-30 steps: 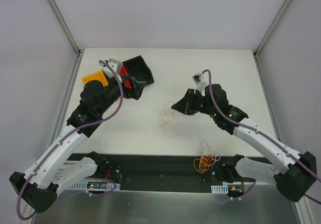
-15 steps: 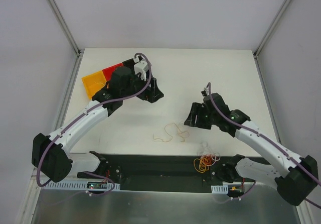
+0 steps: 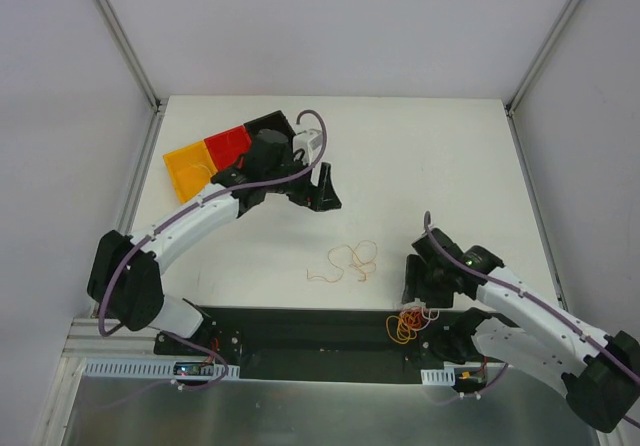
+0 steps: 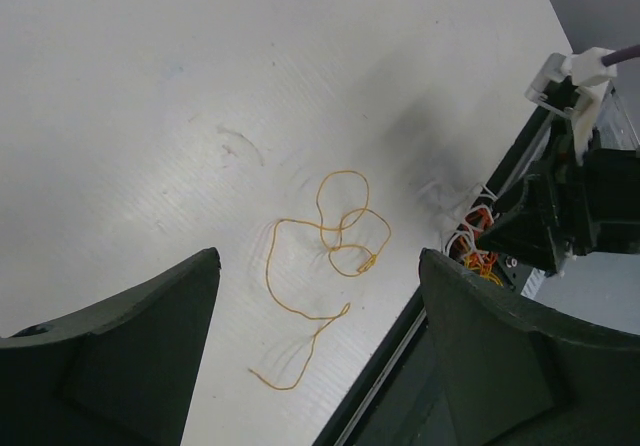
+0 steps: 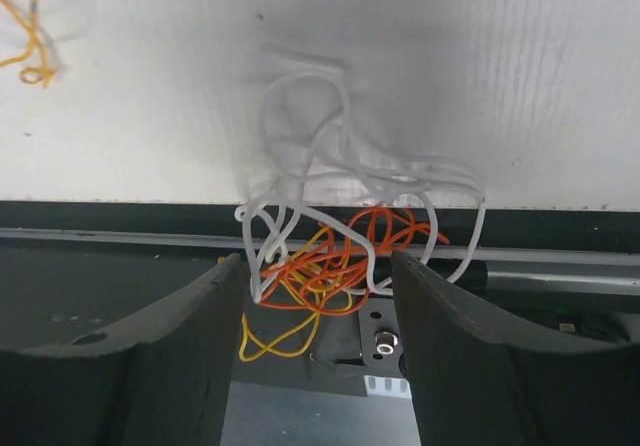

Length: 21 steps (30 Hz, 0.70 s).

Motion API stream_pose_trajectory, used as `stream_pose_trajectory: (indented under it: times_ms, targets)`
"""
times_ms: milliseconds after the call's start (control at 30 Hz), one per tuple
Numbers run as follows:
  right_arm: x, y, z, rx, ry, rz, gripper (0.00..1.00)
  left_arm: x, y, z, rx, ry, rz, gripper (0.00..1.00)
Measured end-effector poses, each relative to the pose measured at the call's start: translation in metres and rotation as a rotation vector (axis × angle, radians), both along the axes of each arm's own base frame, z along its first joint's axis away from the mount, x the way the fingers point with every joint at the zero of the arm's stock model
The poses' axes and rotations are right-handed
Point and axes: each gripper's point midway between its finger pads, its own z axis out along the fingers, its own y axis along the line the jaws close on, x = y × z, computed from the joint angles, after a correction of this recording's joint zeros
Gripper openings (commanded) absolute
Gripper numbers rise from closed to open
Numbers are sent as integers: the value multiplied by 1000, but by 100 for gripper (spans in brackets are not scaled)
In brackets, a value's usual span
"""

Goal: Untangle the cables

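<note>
Both arms empty-handed, one strand free, the knot sitting at the bench (image 3: 450,166) edge.

From the left: one tray (image 3: 190,166) with three compartments. Next, the left end effector (image 3: 325,191), jaws apart, looking down on one loose strand (image 4: 330,236) mid-bench. Then one tangle (image 5: 340,256) of white, orange and yellow cables draped over the near edge onto the black rail (image 3: 300,326), with the right end effector (image 5: 315,266) spread wide above it, holding nothing. I'd worry a pinch there grabs several strands and pulls the clump tighter, or snags it on the rail.
</note>
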Motion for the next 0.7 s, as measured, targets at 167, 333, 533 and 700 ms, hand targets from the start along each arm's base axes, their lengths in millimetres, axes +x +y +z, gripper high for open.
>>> stream_pose_trajectory:
  times_ms: [167,333,533,700]
  targets:
    - [-6,3,-25,-53,63,13,41,-13,-24,-24,44,105,-92,76]
    - [-7,9,-27,-34,41,14,3,-23,-46,-63,114,240,-160,73]
    - [6,17,-6,40,-68,-9,0,-54,-59,-113,210,393,-238,73]
    - [56,17,70,83,-322,-61,0,-78,-66,-123,253,429,-290,72]
